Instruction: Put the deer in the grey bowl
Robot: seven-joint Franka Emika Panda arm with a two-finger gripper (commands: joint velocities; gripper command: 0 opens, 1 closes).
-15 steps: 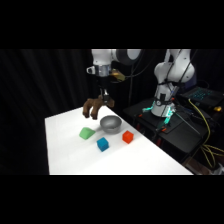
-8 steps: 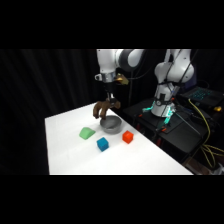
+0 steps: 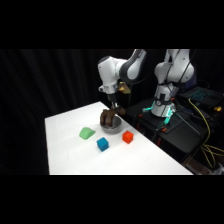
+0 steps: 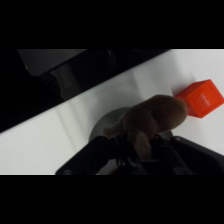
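Note:
The brown soft deer [image 3: 107, 118] hangs from my gripper [image 3: 113, 109], which is shut on it and comes down from above. It is right over the grey bowl [image 3: 115, 127], and its lower end reaches the bowl's rim. In the wrist view the deer [image 4: 156, 117] fills the middle, held between my fingers at the bottom edge and hiding most of the grey bowl [image 4: 106, 123] beneath it. Whether the deer touches the bowl's inside is hidden.
A green rounded block [image 3: 86, 133] lies left of the bowl, a blue block [image 3: 102, 144] in front of it and a red block [image 3: 127, 137] [image 4: 200, 97] just to its right. The arm's base and cables [image 3: 165, 107] stand past the table's right edge.
My gripper has carried the deer to the right, from left of the bowl to directly over it, and has come down lower. The blocks have not moved.

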